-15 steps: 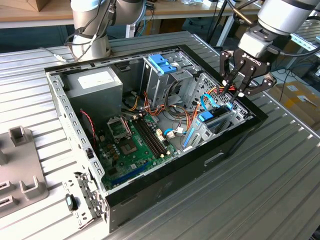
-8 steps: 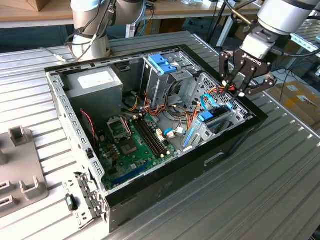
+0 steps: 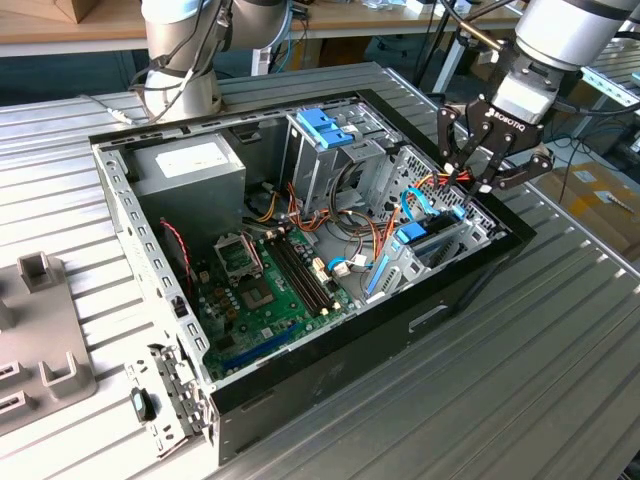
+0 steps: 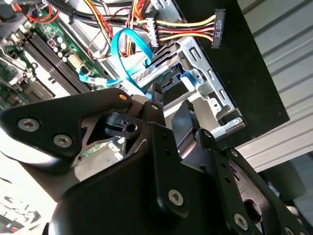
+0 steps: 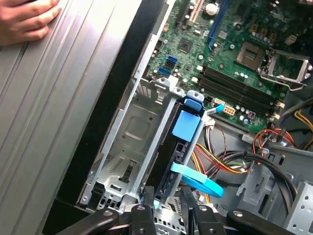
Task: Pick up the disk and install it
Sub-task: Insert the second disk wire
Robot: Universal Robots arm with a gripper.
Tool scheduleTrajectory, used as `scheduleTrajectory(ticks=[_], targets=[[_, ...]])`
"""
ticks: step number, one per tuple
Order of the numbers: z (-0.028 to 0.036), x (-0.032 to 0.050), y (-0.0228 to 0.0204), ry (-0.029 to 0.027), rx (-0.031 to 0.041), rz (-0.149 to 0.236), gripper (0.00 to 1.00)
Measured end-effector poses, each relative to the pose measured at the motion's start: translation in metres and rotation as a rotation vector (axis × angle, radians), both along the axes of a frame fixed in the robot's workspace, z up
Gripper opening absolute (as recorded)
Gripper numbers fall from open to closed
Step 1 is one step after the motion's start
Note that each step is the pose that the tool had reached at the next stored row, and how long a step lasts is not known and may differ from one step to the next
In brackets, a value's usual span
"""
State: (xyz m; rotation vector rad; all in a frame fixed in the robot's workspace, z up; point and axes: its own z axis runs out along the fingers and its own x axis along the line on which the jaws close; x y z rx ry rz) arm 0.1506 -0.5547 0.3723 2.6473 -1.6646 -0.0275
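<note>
A black three-fingered gripper (image 3: pixel 487 160) on the grey robot arm (image 3: pixel 560 35) hovers above the corner of an open black desktop computer case (image 3: pixel 330 350) at the exterior view's right, its fingers (image 3: pixel 447 135) partly open and holding nothing. Directly below it, the grey-metal disk in its light-blue plastic carrier (image 5: pixel 187 125) stands on edge inside the silver metal drive bay (image 5: pixel 129 142) along the case wall, its blue tab (image 3: pixel 412 235) showing beside the green motherboard (image 3: pixel 265 290). A thin blue flat cable (image 4: pixel 128 51) loops near the bay. In the first wrist view, a person's hand (image 5: pixel 27 19) rests on the ribbed aluminium tabletop (image 5: pixel 54 122) outside the case.
</note>
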Motion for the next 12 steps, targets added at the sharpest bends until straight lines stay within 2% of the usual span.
scheduleTrajectory(ticks=[4,9,11,12], targets=[[0.0,0.0,0.0,-0.0001,-0.0001,0.06,0.36],[0.0,0.0,0.0,-0.0002,0.0,0.154,0.36],[0.0,0.0,0.0,-0.0003,0.0,0.216,0.36],[0.0,0.0,0.0,-0.0003,0.0,0.234,0.36]])
